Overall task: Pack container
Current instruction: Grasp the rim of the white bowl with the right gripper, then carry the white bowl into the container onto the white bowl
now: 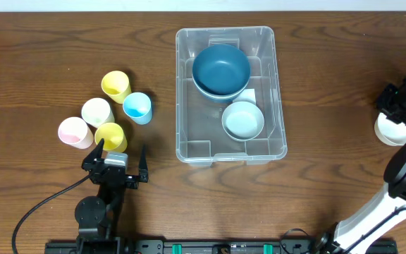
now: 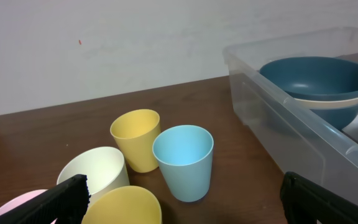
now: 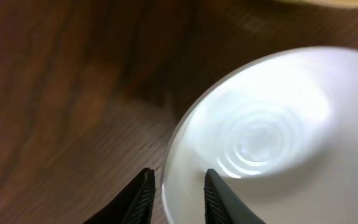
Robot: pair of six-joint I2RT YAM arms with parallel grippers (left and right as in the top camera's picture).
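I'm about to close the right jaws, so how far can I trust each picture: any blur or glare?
Right wrist: soft all over, the white bowl is washed out by glare, and its rim between the jaws is hard to trace. Left wrist: sharp on the blue cup, but the jaws at the bottom edge are dark and blurred. Overhead: even light and sharp, with only a faint sheen on the container walls.
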